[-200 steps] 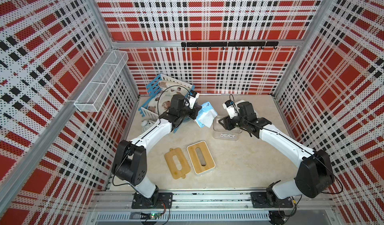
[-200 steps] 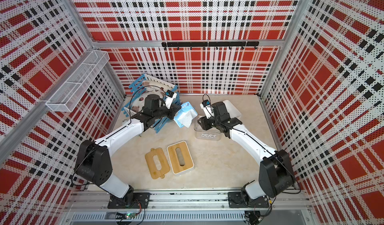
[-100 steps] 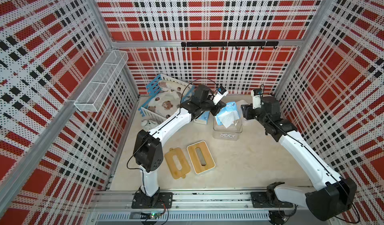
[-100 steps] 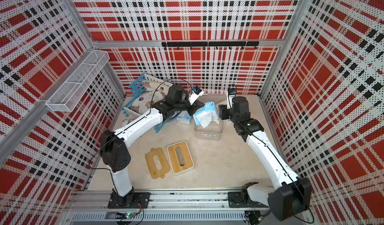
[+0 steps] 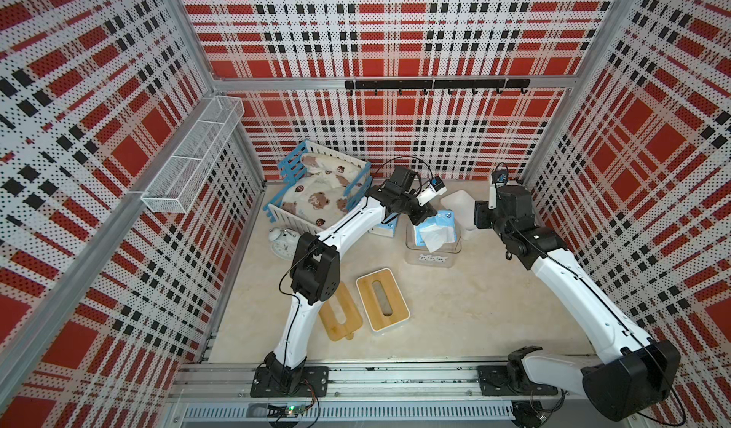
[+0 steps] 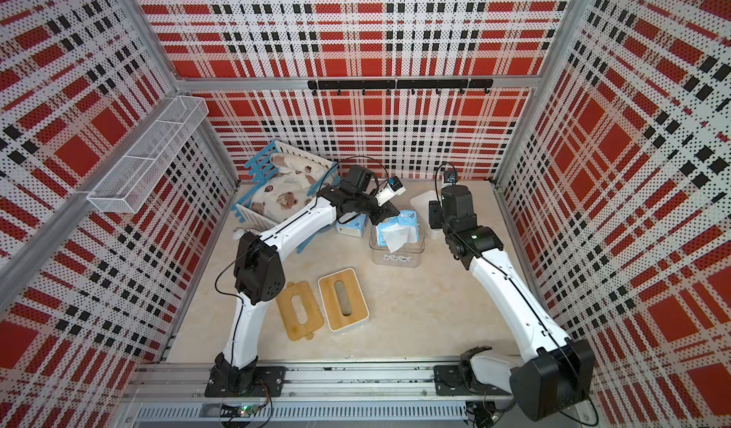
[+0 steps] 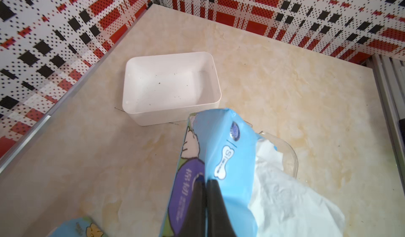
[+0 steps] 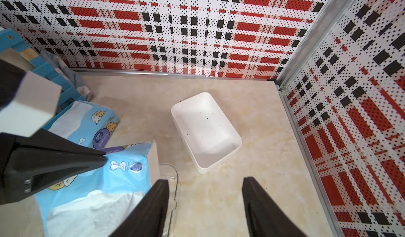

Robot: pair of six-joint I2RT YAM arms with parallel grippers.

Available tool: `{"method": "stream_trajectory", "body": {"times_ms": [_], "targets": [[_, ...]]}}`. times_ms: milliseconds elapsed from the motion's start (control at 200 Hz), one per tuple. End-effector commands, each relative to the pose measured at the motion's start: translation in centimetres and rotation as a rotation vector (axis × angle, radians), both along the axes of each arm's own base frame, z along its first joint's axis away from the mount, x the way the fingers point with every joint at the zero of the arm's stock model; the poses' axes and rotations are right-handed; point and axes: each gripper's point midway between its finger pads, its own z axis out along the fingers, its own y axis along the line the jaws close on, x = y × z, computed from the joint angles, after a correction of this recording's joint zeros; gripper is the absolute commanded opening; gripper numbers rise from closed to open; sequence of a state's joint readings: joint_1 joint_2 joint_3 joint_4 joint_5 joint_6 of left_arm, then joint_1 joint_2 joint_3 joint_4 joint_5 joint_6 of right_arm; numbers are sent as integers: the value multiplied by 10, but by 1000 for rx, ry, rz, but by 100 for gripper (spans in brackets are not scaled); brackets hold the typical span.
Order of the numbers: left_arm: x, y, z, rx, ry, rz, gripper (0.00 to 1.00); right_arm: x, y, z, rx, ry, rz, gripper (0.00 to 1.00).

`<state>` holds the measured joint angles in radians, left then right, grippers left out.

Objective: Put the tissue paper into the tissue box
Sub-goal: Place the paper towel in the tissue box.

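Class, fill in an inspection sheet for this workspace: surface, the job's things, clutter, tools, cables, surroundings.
Surface: beige marbled tabletop, no spill seen.
Job's things: light-blue plastic tissue pack, white sheet hanging out, tilted at the clear plastic box; second light-blue tissue pack lying nearby; empty white rectangular tub; bamboo-lidded white tissue box; loose bamboo lid.
Clutter: blue slatted crate with bear-print cloth; white alarm clock.
Tools: left tool shut on the first pack; right tool open, empty.
Cables: black loops at both wrists.
Surroundings: plaid perforated walls; white wire basket; black hook rail.
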<state>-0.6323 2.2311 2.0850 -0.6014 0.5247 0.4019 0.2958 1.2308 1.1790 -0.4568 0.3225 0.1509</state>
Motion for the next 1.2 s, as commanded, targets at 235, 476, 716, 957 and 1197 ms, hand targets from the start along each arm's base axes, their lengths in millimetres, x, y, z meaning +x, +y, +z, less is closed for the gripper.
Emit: {"method": "stream_trajectory", "body": {"times_ms": [235,476,716,957,1197], "targets": [[-1,-15,-39,49,47,-79,0,-3,10,-51,28,125,46,61],[12,-16,-53,64,43,-60,0,-5,15,-77,49,180,62,61],[16,-13,-53,38,80,-46,0,-6,21,-89,65,208,85,60],[9,-14,-62,50,117,-39,0,-4,23,-96,65,223,90,60],[4,-18,-67,59,137,-31,9,-5,23,-100,65,231,91,60]]}}
